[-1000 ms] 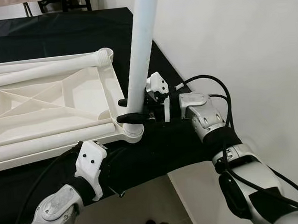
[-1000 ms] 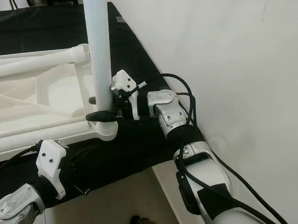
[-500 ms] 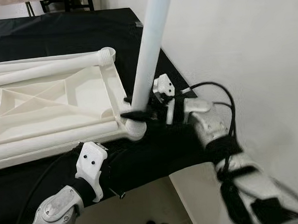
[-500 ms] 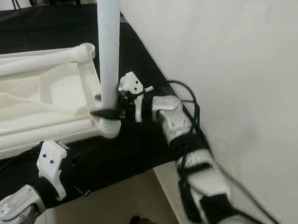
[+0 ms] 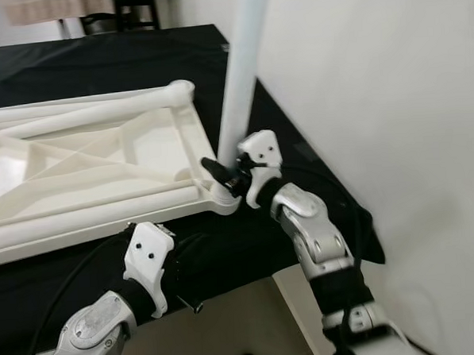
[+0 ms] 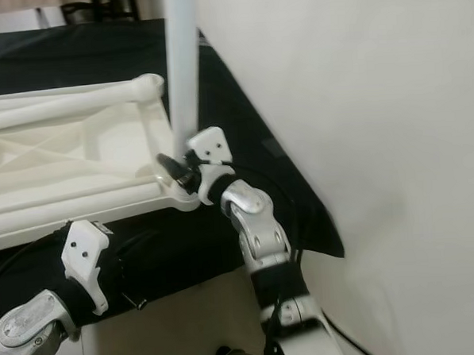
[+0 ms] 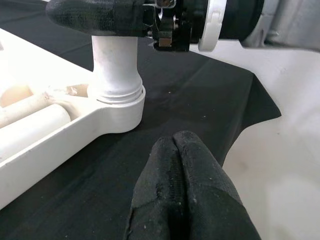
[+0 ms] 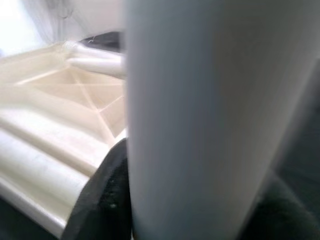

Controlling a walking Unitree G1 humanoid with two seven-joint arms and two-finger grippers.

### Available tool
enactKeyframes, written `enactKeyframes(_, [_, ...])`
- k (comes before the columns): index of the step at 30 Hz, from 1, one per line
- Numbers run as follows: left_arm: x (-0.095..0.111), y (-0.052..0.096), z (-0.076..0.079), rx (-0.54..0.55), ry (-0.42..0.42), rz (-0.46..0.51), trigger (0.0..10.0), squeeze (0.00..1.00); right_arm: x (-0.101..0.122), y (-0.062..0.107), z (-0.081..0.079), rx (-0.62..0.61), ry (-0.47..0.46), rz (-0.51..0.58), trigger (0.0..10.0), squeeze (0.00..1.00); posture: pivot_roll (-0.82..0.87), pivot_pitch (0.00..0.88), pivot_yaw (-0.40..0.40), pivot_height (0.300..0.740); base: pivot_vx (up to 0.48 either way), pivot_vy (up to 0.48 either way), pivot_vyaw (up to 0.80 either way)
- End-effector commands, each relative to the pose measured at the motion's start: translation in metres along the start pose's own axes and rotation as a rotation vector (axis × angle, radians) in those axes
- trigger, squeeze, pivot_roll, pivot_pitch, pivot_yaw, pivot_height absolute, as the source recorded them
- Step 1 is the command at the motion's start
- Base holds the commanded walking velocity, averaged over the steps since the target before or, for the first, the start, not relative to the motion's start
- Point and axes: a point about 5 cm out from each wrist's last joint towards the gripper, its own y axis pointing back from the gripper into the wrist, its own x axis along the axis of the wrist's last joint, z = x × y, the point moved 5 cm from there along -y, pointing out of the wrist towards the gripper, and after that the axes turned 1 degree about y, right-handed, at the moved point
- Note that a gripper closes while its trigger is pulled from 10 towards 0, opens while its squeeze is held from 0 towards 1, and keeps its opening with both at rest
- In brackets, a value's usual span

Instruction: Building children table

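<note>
Cloth, black and matte, covers the desk [image 5: 96, 65], whose right edge runs just beside a plain white wall [image 5: 392, 98]; pale floor [image 6: 173, 324] shows below the near edge, and dark chair legs [image 5: 129, 7] stand beyond the far edge.

An overturned white plastic tabletop [image 5: 85, 169] lies flat on the cloth, its underside ribbed with diagonal struts and separate tubular legs lying along its long sides. From the socket [image 7: 116, 95] at its near right corner, close to the desk's near right corner, a smooth white table leg [image 5: 243, 58] rises roughly upright, leaning slightly.

The right gripper [image 5: 225, 172] is clamped around the leg just above the socket. The left gripper [image 7: 175, 165] hovers low at the desk's near edge, apart from the tabletop, its two black fingers pressed together on nothing.

The left wrist view gives the socket up close: a ringed collar with the leg seated in it and a black finger [image 7: 95, 15] across the leg above. The right wrist view is taken up largely by the blurred leg, with the ribbed underside behind. The head views add the silver, cabled arms and the room.
</note>
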Motion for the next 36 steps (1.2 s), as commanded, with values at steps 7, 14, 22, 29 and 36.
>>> enactKeyframes(7, [-0.005,-0.003,0.004,-0.016,0.023,-0.007,10.0,0.0,0.023,0.008,-0.042,0.511,0.061,0.074,10.0,1.0,0.09,0.22,-0.147,0.74,0.0,0.0,0.0])
enactKeyframes(14, [0.005,-0.005,0.003,-0.025,0.03,0.032,10.0,0.0,0.042,0.014,-0.036,0.781,0.16,0.02,10.0,0.0,0.12,0.177,-0.145,0.74,0.0,0.0,0.0])
enactKeyframes(22, [-0.002,0.007,-0.001,0.013,0.037,0.004,10.0,0.0,0.022,0.021,-0.022,0.835,0.134,-0.067,0.0,0.0,0.14,0.241,-0.152,0.74,0.0,0.0,0.0])
enactKeyframes(29, [-0.007,0.022,0.0,0.054,0.042,-0.027,10.0,0.0,-0.005,0.005,-0.007,0.575,0.113,-0.128,0.0,0.0,0.16,0.262,-0.169,0.74,0.0,0.0,0.0])
enactKeyframes(36, [0.002,0.028,-0.011,0.111,0.021,-0.003,10.0,0.0,-0.047,0.022,0.035,0.118,0.015,-0.224,0.0,0.0,0.14,0.299,-0.163,0.74,0.0,0.0,0.0])
